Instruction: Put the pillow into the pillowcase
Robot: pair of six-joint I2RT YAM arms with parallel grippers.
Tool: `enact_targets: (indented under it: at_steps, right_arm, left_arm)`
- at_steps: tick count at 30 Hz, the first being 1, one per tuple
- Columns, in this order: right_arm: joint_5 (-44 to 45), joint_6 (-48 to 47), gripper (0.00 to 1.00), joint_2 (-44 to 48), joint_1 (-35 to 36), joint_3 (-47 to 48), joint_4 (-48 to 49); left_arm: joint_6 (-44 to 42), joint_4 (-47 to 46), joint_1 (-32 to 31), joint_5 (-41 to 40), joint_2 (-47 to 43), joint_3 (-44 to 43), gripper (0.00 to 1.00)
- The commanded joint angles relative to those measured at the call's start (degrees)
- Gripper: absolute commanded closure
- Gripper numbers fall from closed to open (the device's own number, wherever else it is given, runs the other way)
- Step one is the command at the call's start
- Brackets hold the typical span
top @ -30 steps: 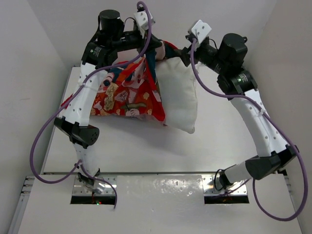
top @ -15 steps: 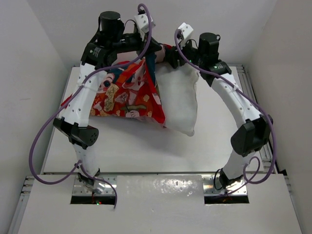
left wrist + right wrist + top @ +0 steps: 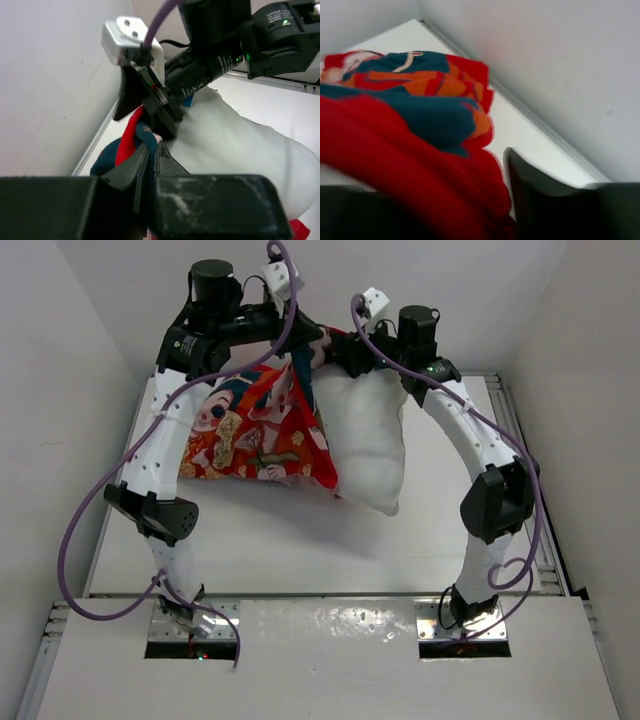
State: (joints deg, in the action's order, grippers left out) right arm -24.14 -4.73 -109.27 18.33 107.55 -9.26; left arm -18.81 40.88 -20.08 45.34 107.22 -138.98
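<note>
Left gripper [image 3: 146, 150] has its fingers pressed together on the top hem of the red-orange cartoon-print fabric pillowcase [image 3: 262, 430], which hangs from it. The right arm has folded inward, and the right gripper [image 3: 345, 352] now sits just beside the left, seemingly closing on the same hem (view blurred). The mouth is narrower, so stuffing looks harder. The plump white rectangular pillow [image 3: 368, 445] hangs mostly outside, right of the case.
</note>
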Motion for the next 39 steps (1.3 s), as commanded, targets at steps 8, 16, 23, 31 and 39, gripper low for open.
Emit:
enact_targets:
  at_steps: [8, 16, 23, 31, 39]
  right_arm:
    - [1.8, 14.5, 1.0, 6.6, -8.0, -0.5, 3.0]
    - [11.2, 23.5, 1.0, 17.2, -2.3, -1.9, 8.9]
    - [37.7, 24.9, 1.0, 8.4, 5.7, 12.0, 11.2]
    - [53.7, 10.2, 1.0, -6.0, 12.3, 27.8, 31.8]
    - [55.9, 6.8, 1.0, -3.7, 12.9, 24.3, 39.9]
  left_arm:
    - [0.6, -11.0, 7.8, -7.8, -6.2, -0.2, 1.0]
    - [-14.1, 0.7, 6.2, -5.8, -9.6, 14.3, 0.34]
    - [-18.1, 8.8, 2.5, 3.0, -10.1, 14.0, 0.0]
    - [-15.1, 9.6, -4.3, 0.5, -12.0, 17.8, 0.0]
    - [-2.7, -4.3, -10.9, -8.8, -14.3, 31.7, 0.0]
